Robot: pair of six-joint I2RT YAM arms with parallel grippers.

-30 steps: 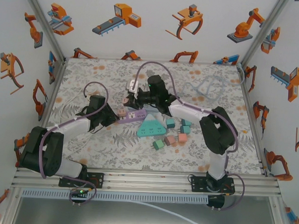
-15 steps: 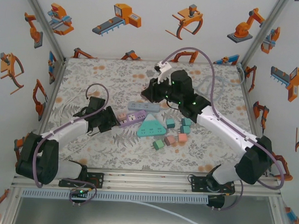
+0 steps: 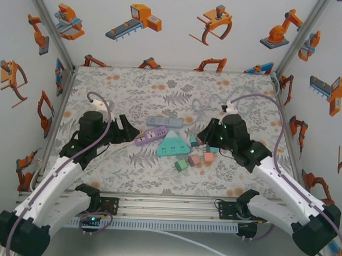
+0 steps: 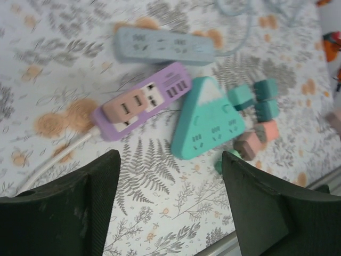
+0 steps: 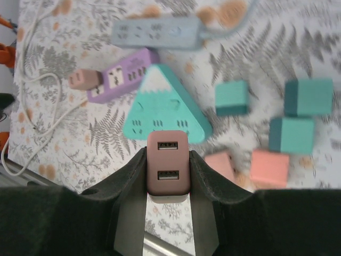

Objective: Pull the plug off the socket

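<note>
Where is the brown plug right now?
Right wrist view, low centre: the brown plug is clamped in the right gripper, the teal triangular power strip just beyond it.

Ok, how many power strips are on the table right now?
3: a grey-blue strip farthest back, a purple strip just in front, and a teal triangular strip right of the purple one.

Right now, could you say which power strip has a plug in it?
The purple strip holds a pink plug; the grey strip and teal strip hold none.

overhead, two close wrist views, common purple strip point(image 3: 151, 137)
</note>
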